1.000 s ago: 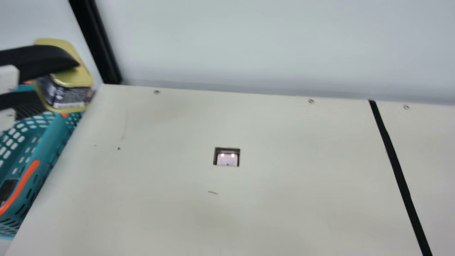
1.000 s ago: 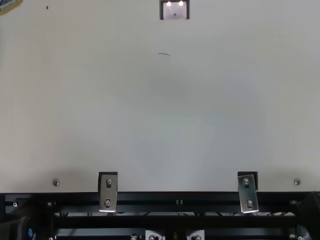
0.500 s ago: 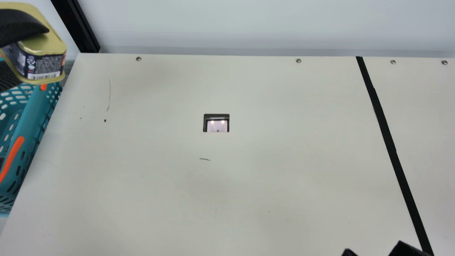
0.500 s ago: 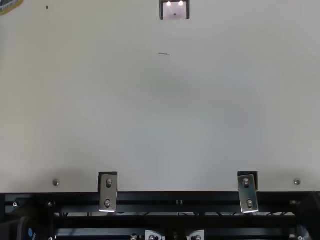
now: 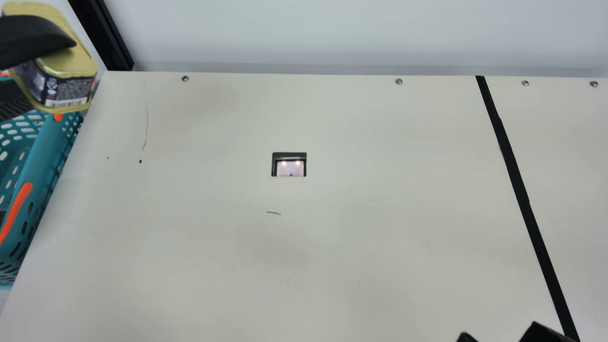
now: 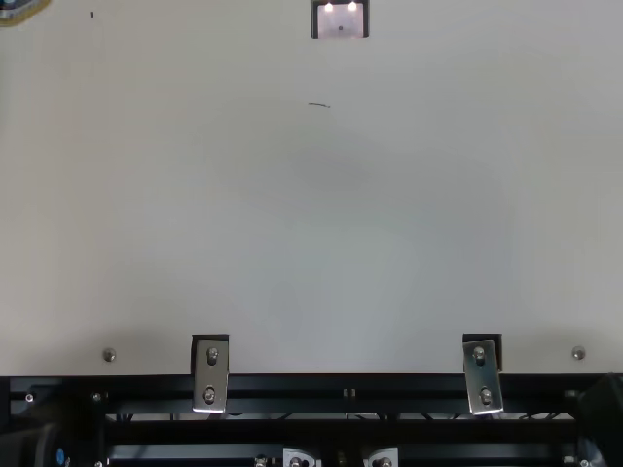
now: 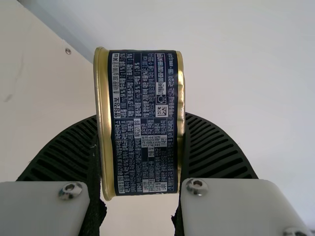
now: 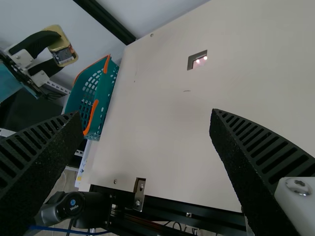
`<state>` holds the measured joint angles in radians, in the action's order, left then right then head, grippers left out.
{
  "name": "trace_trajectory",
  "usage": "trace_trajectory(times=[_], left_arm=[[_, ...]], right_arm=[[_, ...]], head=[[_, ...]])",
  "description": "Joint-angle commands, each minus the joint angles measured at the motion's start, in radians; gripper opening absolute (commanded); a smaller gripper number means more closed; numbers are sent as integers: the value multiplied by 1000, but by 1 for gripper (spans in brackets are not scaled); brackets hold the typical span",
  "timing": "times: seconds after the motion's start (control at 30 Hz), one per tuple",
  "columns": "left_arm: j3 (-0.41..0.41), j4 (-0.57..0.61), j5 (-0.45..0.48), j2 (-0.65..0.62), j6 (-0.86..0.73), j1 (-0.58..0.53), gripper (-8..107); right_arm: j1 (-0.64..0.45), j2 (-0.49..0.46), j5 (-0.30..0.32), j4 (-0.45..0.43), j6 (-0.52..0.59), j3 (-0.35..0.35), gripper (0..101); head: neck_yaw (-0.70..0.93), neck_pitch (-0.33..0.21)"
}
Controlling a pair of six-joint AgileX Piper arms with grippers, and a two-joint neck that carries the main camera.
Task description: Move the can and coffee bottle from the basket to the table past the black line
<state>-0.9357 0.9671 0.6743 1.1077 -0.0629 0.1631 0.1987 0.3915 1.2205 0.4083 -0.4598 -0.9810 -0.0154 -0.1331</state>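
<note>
Rails (image 6: pixel 341 384), black metal, running along the near edge of the table (image 5: pixel 332 261); two steel brackets (image 6: pixel 210 375) bolted over them, one toward each side. Right gripper (image 5: pixel 499 335), black, low at the main view's bottom edge, tips near the lower end of the black line; in the right wrist view its ribbed fingers (image 8: pixel 266 147) are set wide, bare table between them. Black line (image 5: pixel 515 175), tape-like, crossing the table from near to far on the right side, slanted in the main view. Dark pencil-like stroke (image 5: pixel 273 213), short, on the table's middle; just beyond it, a rectangular cutout (image 5: pixel 289 164) showing two small bright lights. Basket (image 5: pixel 40 156), teal perforated plastic with orange handle parts, beside the table's left edge; inside, a dark item (image 5: pixel 2 217) cut off by the main view's edge, too little showing to identify. Left gripper (image 5: pixel 53 73), raised at the far left, fingers closed on the can. Can (image 5: pixel 69 88), rounded-rectangular, gold rims, dark blue printed label, tilted, held in the air by the basket's far end, well apart from the black line. Post (image 5: pixel 102 35), black, at the table's far left corner; pale wall (image 5: pixel 308 33) behind.
</note>
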Motion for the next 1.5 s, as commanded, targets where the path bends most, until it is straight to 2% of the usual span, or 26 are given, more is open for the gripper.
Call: trace_trajectory(times=[0.0,0.3,0.53,0.87,1.07,1.37,1.47], left_arm=[[22,-45,-100,4,-44,-77,10],[136,-130,-368,46,-176,-330,10],[202,-67,-519,84,-305,-504,10],[219,19,-625,122,-449,-680,10],[216,-23,-704,146,-437,-761,10],[216,-24,-704,153,-415,-765,10],[221,-65,-718,161,-398,-770,10]], right_arm=[[0,0,0,0,0,0,101],[0,0,0,0,0,0,101],[0,0,0,0,0,0,101],[0,0,0,0,0,0,101],[0,0,0,0,0,0,101],[0,0,0,0,0,0,101],[0,0,0,0,0,0,101]], head=[[-3,-1],[-3,-1],[-3,-1],[-3,-1],[-3,-1],[-3,-1],[-3,-1]])
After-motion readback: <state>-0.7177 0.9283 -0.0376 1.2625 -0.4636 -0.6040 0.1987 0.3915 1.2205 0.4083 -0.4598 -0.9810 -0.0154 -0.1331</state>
